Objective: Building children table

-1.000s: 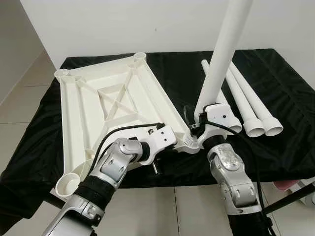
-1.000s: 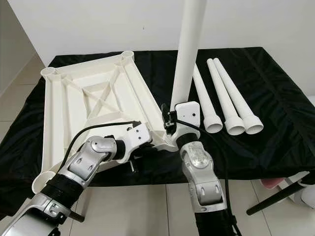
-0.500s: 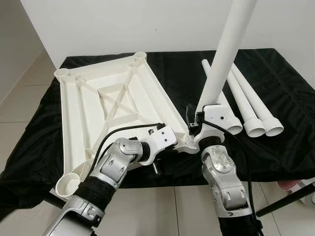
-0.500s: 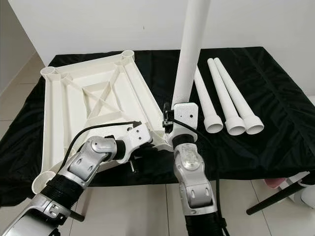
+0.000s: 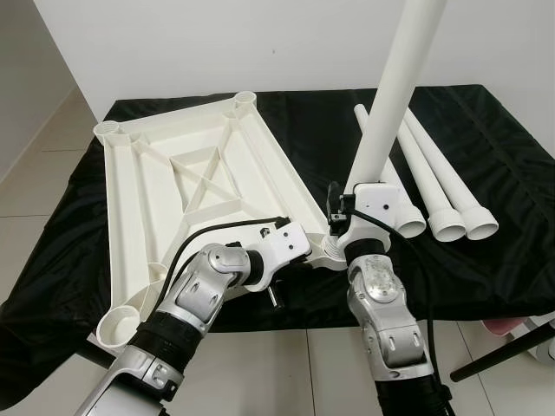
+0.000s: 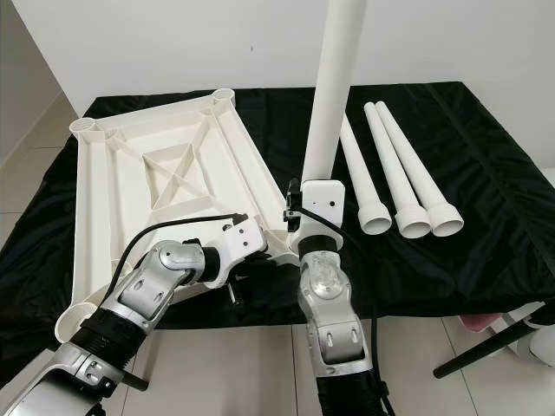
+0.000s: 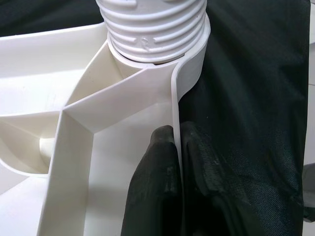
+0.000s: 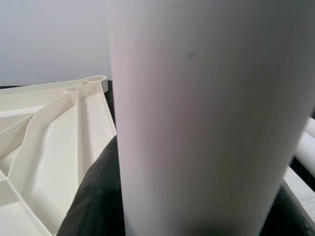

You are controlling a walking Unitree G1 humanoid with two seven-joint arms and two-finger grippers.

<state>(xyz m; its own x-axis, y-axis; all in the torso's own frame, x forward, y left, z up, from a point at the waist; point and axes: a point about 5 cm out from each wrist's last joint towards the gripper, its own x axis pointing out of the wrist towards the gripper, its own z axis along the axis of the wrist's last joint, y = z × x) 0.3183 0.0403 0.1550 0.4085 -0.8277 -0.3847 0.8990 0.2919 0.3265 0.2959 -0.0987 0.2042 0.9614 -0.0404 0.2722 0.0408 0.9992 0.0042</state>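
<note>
A white plastic tabletop (image 5: 195, 186) lies upside down on a black cloth (image 5: 486, 130) spread over a table, its ribbed underside facing up. The robot's left gripper (image 7: 177, 162) is pinched shut on the thin outer rim of the tabletop near its front right corner; in the left wrist view the two black fingers (image 7: 157, 182) sit one on each side of that rim, just below the corner socket (image 7: 189, 73).

The right gripper (image 5: 347, 212) holds a long white table leg (image 5: 395, 87) almost upright, its threaded foot (image 7: 152, 24) seated in that corner socket. I cannot see its fingers clearly enough to say how far they close, but the leg stands in its grasp. Compared with a second ago the leg leans a little less and the right wrist has rolled round the pole, with the forearm now nearer the middle. I judge this to be a screwing turn, so the first leg is going in but may not be tight yet.

The only holders here are the corner sockets. The front right one has the leg in it. The two far sockets (image 5: 246, 100) and the near left one (image 5: 117, 322) stand open with nothing in them. Three more legs (image 5: 434, 178) lie side by side on the cloth to the right, waiting
</note>
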